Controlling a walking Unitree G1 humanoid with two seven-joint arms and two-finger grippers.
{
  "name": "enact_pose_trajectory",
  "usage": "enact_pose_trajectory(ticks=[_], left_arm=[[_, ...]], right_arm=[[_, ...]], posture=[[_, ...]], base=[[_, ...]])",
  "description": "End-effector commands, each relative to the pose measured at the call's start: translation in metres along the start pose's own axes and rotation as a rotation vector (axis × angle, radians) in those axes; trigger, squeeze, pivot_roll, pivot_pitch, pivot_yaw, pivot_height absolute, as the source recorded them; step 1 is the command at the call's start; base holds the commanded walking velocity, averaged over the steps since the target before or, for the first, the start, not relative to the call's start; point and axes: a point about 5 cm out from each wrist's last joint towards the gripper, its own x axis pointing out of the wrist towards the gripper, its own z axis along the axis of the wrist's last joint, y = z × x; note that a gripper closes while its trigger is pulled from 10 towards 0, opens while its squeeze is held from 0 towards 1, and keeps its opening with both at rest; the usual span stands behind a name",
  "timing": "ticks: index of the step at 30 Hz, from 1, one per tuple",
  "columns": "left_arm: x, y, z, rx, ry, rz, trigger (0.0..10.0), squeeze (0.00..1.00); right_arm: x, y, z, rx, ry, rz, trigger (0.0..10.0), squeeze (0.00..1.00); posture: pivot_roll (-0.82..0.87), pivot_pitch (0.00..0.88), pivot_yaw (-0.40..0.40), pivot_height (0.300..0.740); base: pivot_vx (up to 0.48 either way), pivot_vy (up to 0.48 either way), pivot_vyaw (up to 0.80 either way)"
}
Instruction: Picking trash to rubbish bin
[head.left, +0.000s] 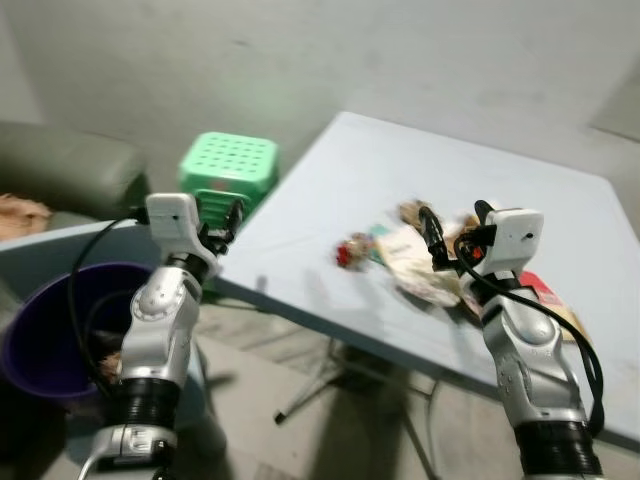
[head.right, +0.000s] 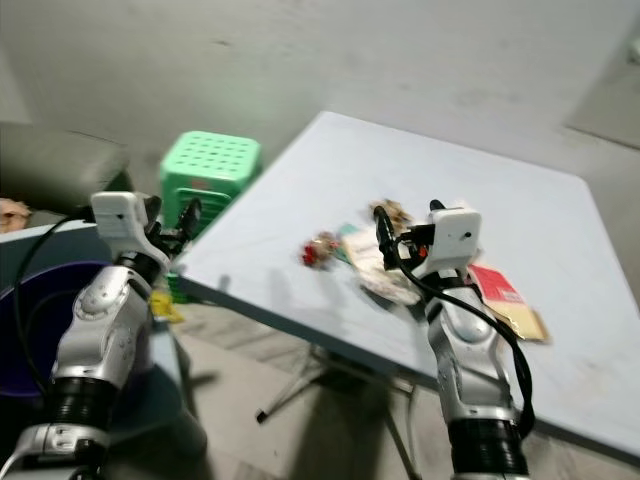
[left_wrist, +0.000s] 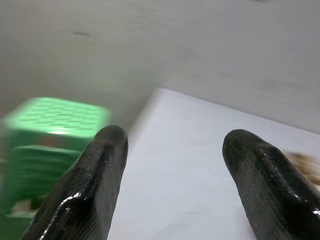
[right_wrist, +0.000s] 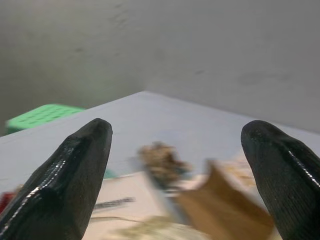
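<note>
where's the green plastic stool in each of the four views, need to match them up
Left eye view: the green stool stands on the floor off the table's far left corner, above the left gripper.
Right eye view: same spot, upper left.
Left wrist view: blurred, at the left edge beside one finger.
Right wrist view: a green sliver at the left edge.
Shared landmark: the pale table, whose corner lies next to the stool.

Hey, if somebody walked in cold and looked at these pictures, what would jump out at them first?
Probably the pile of trash on the pale blue table, with the right gripper open just above it. Next, the bright green stool on the floor past the table's left corner. Then the purple bin low on the robot's left, beside the raised, open left gripper.
</note>
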Motion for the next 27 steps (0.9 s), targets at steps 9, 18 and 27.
enact_pose_trajectory(ticks=[9, 18, 27], left_arm=[[-0.004, -0.009, 0.001, 0.046, 0.030, -0.073, 10.0, 0.00], [-0.011, -0.017, -0.005, 0.078, 0.086, -0.170, 10.0, 0.00], [-0.012, -0.011, -0.005, 0.139, 0.111, -0.192, 10.0, 0.00]], right_arm=[[0.001, -0.003, 0.005, -0.002, -0.009, 0.009, 10.0, 0.00], [-0.001, -0.002, 0.005, 0.000, 0.011, 0.047, 10.0, 0.00], [-0.005, 0.000, 0.007, -0.005, 0.029, 0.127, 10.0, 0.00]], posture=[[0.02, 0.000, -0.108, 0.740], [0.01, 0.000, -0.107, 0.740], [0.00, 0.000, -0.104, 0.740]], base=[[0.000, 0.000, -0.43], [0.000, 0.000, 0.00], [0.000, 0.000, 0.00]])
